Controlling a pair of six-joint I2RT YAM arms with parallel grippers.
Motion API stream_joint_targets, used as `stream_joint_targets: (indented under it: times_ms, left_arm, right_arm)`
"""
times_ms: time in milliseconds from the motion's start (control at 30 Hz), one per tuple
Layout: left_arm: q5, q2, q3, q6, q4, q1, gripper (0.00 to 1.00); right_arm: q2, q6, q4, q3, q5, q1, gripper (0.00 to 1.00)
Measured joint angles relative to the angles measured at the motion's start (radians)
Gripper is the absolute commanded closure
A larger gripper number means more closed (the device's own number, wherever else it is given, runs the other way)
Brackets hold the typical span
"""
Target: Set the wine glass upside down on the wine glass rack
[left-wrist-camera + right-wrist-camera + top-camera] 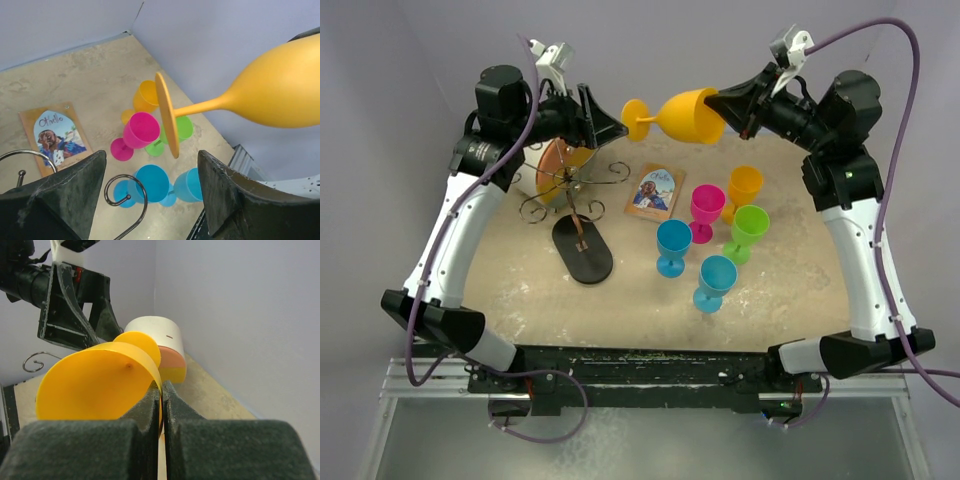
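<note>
A yellow-orange wine glass (692, 117) hangs on its side in the air at the back of the table, its foot pointing left. My right gripper (725, 110) is shut on the bowl's rim (163, 390), one finger inside and one outside. My left gripper (610, 122) stands open just left of the foot. In the left wrist view the foot disc (167, 115) sits a little beyond the gap between the open fingers (151, 157), touching neither. The wine glass rack (570, 185), dark wire with curled arms and a black oval base (583, 250), stands below the left gripper.
A white cylinder with an orange inside (545, 165) lies behind the rack. A picture card (655, 192) lies mid-table. Several upright glasses stand at right: orange (744, 187), pink (707, 207), green (750, 225) and two blue (673, 243), (717, 277).
</note>
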Motion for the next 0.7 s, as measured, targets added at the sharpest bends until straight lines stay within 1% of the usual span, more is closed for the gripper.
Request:
stream_joint_targets:
  times_ms: [100, 200, 267, 400, 700]
  left_arm:
    - [0.027, 0.016, 0.008, -0.042, 0.032, 0.0, 0.32]
    - [0.048, 0.031, 0.019, -0.071, 0.058, 0.0, 0.45]
    - [0.058, 0.04, 0.024, -0.089, 0.075, 0.0, 0.52]
    - [0.07, 0.058, 0.024, -0.108, 0.094, -0.001, 0.54]
    - [0.087, 0.075, 0.024, -0.147, 0.113, -0.006, 0.69]
  right_arm:
    - [0.007, -0.011, -0.023, 0.002, 0.006, 0.001, 1.0]
    - [0.012, -0.019, -0.04, 0.002, 0.005, 0.001, 1.0]
    - [0.013, -0.024, -0.048, 0.002, 0.005, 0.001, 1.0]
    - [0.013, -0.032, -0.049, 0.002, 0.005, 0.001, 1.0]
    - [0.013, -0.04, -0.05, 0.002, 0.005, 0.008, 1.0]
